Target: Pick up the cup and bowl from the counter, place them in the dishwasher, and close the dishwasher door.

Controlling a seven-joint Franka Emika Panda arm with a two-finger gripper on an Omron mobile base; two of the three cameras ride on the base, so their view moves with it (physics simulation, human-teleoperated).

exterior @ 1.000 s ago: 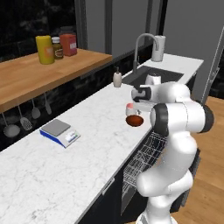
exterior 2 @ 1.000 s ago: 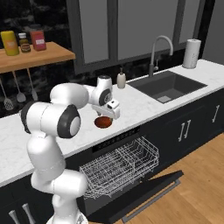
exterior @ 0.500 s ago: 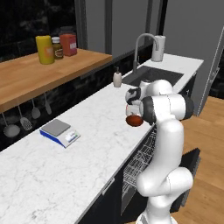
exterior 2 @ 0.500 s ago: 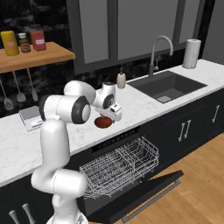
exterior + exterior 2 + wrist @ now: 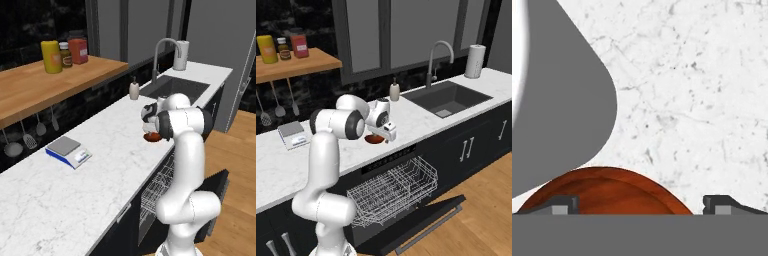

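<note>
Hand view: bowl (image 5: 607, 192) lies between spread fingers (image 5: 562, 204).

1. The table (image 5: 105, 150) is white marble with faint grey veins, smooth and softly matt.
2. The bowl (image 5: 607, 192) shows a glossy red-orange surface with a wood-like grain.
3. The dishwasher (image 5: 401, 192) holds a silver metal wire rack (image 5: 393, 187); its door (image 5: 416, 222) is flat matt black.
4. The shelf (image 5: 45, 85) is warm brown wood.
5. The faucet (image 5: 438, 55) is polished metal.
6. The floor (image 5: 476, 215) is wooden planks.
</note>
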